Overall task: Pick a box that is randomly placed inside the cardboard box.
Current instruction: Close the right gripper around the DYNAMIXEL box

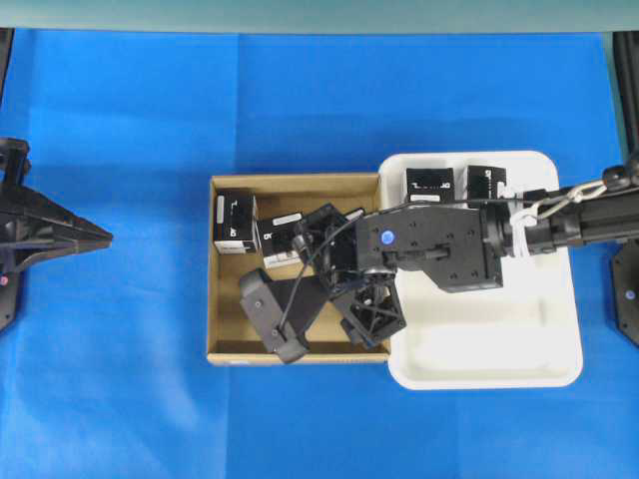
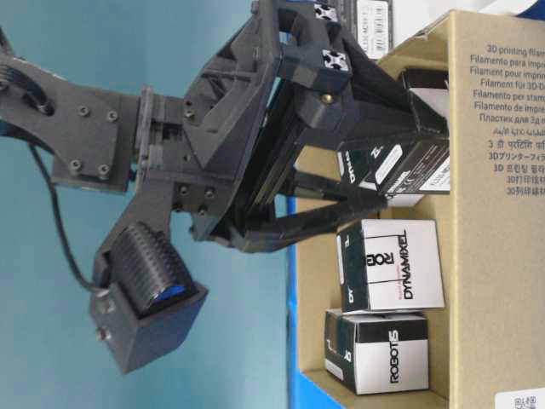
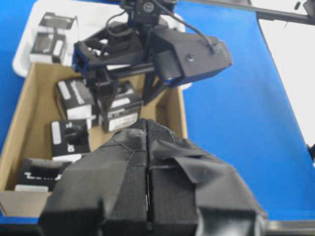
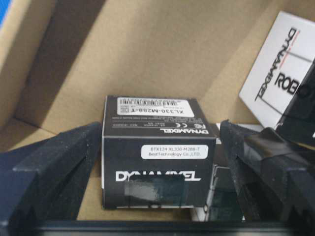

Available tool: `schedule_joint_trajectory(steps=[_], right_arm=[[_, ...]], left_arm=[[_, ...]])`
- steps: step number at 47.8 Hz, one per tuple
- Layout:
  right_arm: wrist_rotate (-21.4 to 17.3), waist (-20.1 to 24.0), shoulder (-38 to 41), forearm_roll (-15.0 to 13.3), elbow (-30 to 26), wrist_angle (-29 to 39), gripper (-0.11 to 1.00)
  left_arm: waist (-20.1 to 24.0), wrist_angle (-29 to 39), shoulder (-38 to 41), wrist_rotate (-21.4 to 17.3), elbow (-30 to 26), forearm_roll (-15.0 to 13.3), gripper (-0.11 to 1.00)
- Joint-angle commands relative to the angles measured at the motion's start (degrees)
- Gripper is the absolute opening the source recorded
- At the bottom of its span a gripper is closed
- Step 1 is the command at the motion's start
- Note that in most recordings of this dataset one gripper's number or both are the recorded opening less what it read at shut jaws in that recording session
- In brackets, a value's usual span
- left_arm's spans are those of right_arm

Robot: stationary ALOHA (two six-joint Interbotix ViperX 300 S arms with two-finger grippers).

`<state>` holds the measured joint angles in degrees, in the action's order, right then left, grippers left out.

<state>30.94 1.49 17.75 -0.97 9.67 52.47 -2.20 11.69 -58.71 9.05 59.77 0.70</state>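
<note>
Target box (image 4: 157, 157) sits on the floor of the cardboard box (image 1: 225, 344), roughly mid-floor, other black cartons close by. In the right wrist view it's dead centre between the two pads, labelled face toward the camera. It looks near-cubic, so no real long axis to line up with; its side faces run about parallel to the pads.

Right gripper (image 4: 157, 196) is down inside the cardboard box, straddling the carton. Fingers (image 4: 54, 167) fully spread, one each side, clear gaps both sides — not touching yet, nothing held. A second carton (image 4: 280, 69) with the white face leans just behind the right-hand pad; could get nudged on closing.

Right arm is plainly the nearer one; it reaches in over the white tray (image 1: 479, 364), which holds two more cartons at its far end.

Left gripper (image 3: 146, 196) hangs well back outside the cardboard box, pads pressed together, empty.

Judgement: next is just a squeeze, maybe slightly lower first.
</note>
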Motion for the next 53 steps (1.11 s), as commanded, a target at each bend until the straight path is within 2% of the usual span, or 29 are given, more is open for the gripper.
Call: schedule_joint_trajectory(steps=[1,14,31,34,37,41,50,53], right_arm=[[0.09,-0.18,0.35,-0.09,0.62,-0.26,1.00],[-0.62,-0.18,0.18,-0.09,4.83,-3.87,1.00],[-1.32,0.00,0.09,0.00,5.01,-4.66,1.00],[-1.85,0.26,0.18,-0.09,4.75,-4.13,0.97],[-2.29,0.53,0.09,0.00,4.31,-3.69,0.89],[-3.96,0.88,-0.18,0.00,3.52,-3.60,0.78],[-9.67,0.79,-1.76,0.18,0.88,-3.16,0.78],[-10.28,0.70,-2.55,0.18,0.18,-2.11,0.78]], left_arm=[[0.00,0.00,0.44,0.00,-1.58,0.18,-0.07],[0.00,1.05,0.18,0.00,-1.23,0.18,-0.07],[0.00,1.05,0.09,0.09,-1.05,0.18,-0.07],[0.00,1.05,0.09,0.09,-1.05,0.18,-0.07],[0.00,1.05,0.09,0.09,-1.05,0.18,-0.07],[0.00,1.05,-0.09,0.09,-1.05,0.18,-0.07],[0.00,1.05,-0.62,0.09,-1.23,0.18,-0.07],[0.00,1.05,-0.79,0.09,-1.14,0.18,-0.07]])
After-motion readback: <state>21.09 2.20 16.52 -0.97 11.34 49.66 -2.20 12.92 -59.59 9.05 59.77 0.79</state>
